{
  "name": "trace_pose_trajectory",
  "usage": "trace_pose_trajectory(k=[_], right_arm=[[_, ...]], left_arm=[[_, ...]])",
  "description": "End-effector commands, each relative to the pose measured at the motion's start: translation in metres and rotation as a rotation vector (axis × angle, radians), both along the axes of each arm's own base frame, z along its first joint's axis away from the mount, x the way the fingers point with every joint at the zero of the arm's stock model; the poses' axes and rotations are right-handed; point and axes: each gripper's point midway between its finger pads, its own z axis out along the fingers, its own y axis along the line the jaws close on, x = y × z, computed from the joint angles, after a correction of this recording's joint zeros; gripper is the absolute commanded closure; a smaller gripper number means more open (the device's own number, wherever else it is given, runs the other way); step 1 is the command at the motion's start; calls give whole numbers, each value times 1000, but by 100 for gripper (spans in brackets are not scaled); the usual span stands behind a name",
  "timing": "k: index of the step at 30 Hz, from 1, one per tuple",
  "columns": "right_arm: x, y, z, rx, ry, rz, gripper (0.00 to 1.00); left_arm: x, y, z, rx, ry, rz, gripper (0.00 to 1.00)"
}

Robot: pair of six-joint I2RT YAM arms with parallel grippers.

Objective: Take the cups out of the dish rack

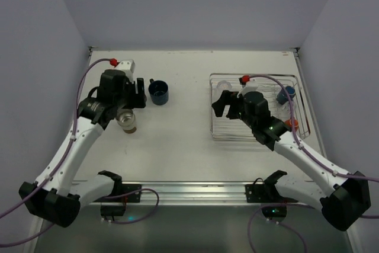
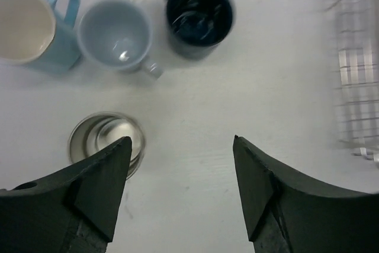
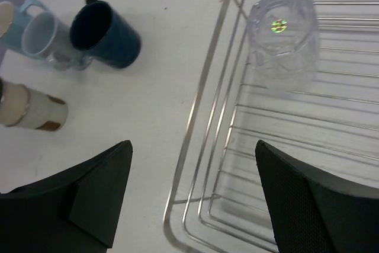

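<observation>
Four cups [image 2: 198,16] out; perhaps three more in one dish rack [image 3: 284,140].

The table [image 1: 189,140] is plain white. On it, one mug [image 2: 198,11] is dark navy, another [image 2: 35,28] light blue with a cream inside, a third [image 2: 115,35] pale grey-blue. A cream cup [image 3: 29,109] carries a brown band. The dish rack [image 1: 222,128] is silver wire; its tumbler [image 3: 283,39] is clear glass, with a blue cup [image 1: 288,93] and an orange one [image 1: 291,124]. Both arms are white with black joints and purple cables.

I get bright, even, soft-shadowed light; my left wrist view smears the navy mug [image 2: 198,16] and dish rack [image 2: 358,69]
</observation>
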Motion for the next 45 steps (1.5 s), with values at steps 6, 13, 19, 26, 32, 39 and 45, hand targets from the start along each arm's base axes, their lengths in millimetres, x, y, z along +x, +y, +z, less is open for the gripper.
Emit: trace_pose_trajectory(k=[6, 13, 19, 26, 32, 39, 45], right_arm=[[76, -46, -16, -284, 58, -215, 7], [118, -44, -36, -380, 103, -231, 1], [146, -41, -55, -438, 140, -250, 3], [170, -38, -65, -466, 147, -245, 11], [177, -41, -63, -456, 134, -256, 50], [149, -52, -18, -354, 46, -300, 68], [98, -59, 35, -145, -74, -293, 71]], left_arm=[[-34, -90, 62, -333, -337, -418, 21], [-55, -87, 36, -305, -385, -497, 16], [-58, -88, 28, -303, -393, -516, 11], [-56, -92, 19, -305, -352, -534, 11], [-54, -92, 17, -302, -344, -524, 11], [-58, -109, 24, -409, -325, -562, 11], [-66, -142, 38, -644, -280, -627, 11]])
